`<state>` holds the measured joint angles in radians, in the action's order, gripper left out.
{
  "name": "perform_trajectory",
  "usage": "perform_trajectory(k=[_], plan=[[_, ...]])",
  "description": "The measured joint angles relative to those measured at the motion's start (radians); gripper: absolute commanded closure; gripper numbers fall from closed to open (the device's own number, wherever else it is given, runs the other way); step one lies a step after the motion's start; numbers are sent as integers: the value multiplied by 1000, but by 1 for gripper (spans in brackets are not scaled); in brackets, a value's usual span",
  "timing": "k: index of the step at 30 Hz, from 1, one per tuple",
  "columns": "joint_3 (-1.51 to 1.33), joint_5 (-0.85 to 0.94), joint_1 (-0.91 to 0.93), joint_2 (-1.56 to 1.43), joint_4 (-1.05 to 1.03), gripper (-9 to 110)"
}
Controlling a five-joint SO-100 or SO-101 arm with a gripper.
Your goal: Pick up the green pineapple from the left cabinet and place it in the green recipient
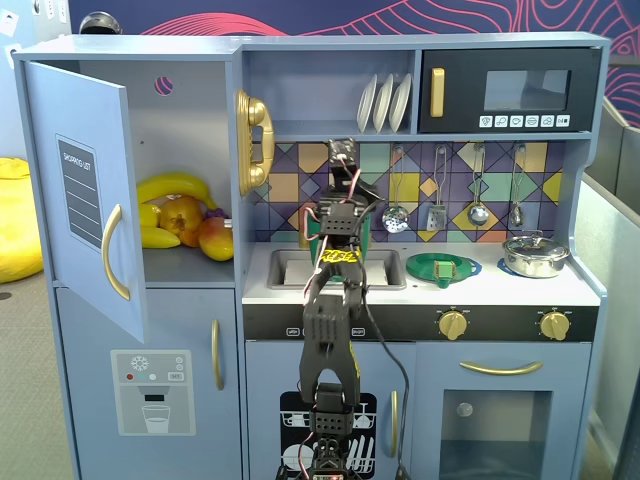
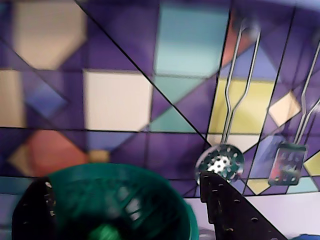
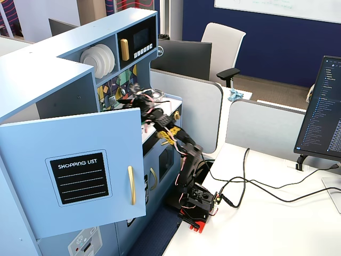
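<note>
My end effector (image 2: pixel 125 210) hangs open above the green recipient (image 2: pixel 120 200), one dark finger (image 2: pixel 235 210) at right of the wrist view, another at lower left. Deep in the cup, a blurred bright green lump: the green pineapple (image 2: pixel 102 233), lying free of my fingers. Behind: tiled backsplash, slotted ladle (image 2: pixel 220 162) and spatula (image 2: pixel 287 165) hanging. In a fixed view my arm (image 1: pixel 330 330) reaches over the sink (image 1: pixel 290 268); flat green dish (image 1: pixel 442 268) and silver pot (image 1: pixel 535 255) on the worktop (image 1: pixel 500 288). Left cabinet (image 1: pixel 85 200) door open, banana (image 1: pixel 175 188) and peaches inside.
</note>
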<state>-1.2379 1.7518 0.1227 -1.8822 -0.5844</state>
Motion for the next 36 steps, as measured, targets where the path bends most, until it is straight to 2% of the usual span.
perform_trajectory(k=[11, 22, 28, 31, 36], plan=[[-744, -49, 44, -884, -523, 79], [-1598, -184, 54, -1235, -488, 84], [-1753, -202, 41, -1289, -557, 90], [-1758, -229, 8, -1290, -634, 101], [-1758, -285, -8, -1292, -719, 101]])
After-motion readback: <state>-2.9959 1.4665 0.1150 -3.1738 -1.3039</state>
